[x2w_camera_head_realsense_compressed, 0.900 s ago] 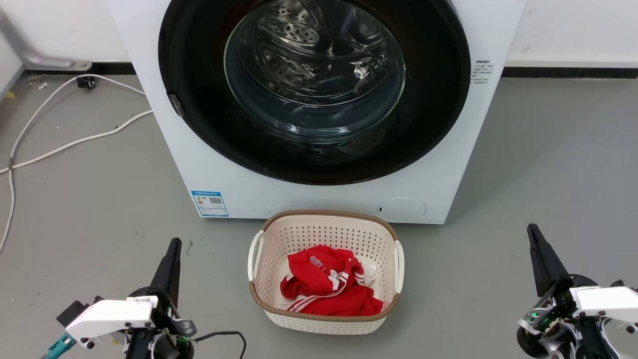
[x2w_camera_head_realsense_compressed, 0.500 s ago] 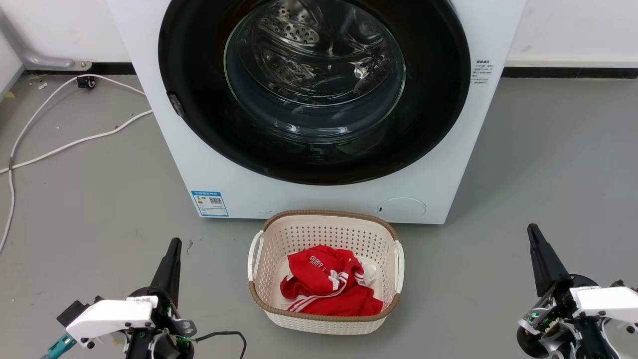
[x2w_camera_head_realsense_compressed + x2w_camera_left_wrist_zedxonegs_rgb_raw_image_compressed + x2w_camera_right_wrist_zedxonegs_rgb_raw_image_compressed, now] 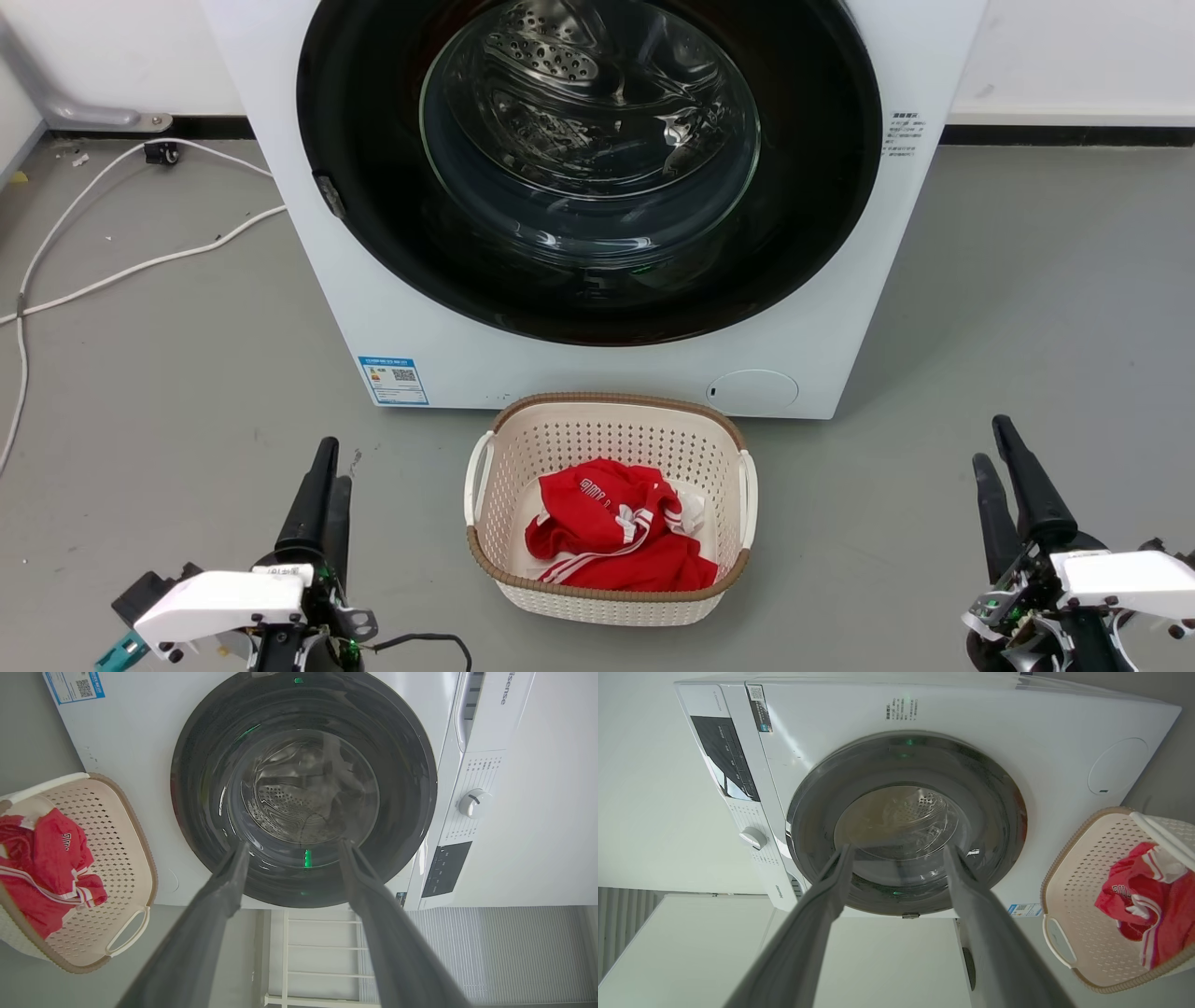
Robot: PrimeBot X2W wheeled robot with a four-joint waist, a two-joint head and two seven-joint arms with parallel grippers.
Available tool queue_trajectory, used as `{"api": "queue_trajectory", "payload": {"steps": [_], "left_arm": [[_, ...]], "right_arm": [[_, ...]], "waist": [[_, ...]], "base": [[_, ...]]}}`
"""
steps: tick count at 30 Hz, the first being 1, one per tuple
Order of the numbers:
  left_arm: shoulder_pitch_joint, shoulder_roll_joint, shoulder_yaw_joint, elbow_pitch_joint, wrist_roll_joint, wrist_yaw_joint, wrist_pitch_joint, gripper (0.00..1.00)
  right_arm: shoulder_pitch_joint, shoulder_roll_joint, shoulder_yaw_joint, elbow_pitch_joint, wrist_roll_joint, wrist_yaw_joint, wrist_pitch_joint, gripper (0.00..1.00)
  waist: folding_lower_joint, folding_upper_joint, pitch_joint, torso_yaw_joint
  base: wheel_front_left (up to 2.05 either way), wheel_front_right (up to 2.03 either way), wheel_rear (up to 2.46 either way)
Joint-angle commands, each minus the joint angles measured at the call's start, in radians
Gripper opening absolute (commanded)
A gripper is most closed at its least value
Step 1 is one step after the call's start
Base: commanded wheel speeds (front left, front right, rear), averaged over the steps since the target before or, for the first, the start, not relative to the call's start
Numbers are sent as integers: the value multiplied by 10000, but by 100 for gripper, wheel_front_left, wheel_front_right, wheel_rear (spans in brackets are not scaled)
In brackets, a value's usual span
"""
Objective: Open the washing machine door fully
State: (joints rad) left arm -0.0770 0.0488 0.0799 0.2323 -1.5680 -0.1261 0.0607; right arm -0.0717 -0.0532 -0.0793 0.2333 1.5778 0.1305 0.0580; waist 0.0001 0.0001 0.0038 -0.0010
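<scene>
Left pincer (image 3: 334,464): hovering released at 7 o'clock.
Washing machine door (image 3: 588,163): sitting shut at 12 o'clock, well apart from both pincers.
Right pincer (image 3: 990,441): hovering released at 5 o'clock.
Doing it well: likely hooking the rim tab (image 3: 327,196) at the door's 9 o'clock, pulling along its arc, clearing the laundry basket (image 3: 485,551).

Glossy black washing machine door (image 3: 588,168) with clear glass; basket (image 3: 607,403) perforated, probably plastic; red garment (image 3: 616,546) cloth.
</scene>
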Motion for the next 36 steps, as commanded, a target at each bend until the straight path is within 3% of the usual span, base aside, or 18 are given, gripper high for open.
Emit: {"api": "queue_trajectory", "payload": {"steps": [1, 19, 36], "left_arm": [[-203, 39, 1, -347, 352, -25, -132, 100], [-222, 37, -136, -1558, 4688, -34, -886, 100], [-59, 97, -520, -1921, 8004, 165, -1451, 100]], "right_arm": [[-84, -31, 34, -318, -317, 2, -128, 100], [71, -19, 101, -1427, -4850, 2, -880, 100], [327, -8, 350, -1753, -8628, 2, -1437, 100]], "waist": [[0, -1, 1, -3], [0, -1, 38, -51], [0, -1, 20, -83]], "base": [[0, 0, 0], [0, 0, 0], [0, 0, 0]]}}
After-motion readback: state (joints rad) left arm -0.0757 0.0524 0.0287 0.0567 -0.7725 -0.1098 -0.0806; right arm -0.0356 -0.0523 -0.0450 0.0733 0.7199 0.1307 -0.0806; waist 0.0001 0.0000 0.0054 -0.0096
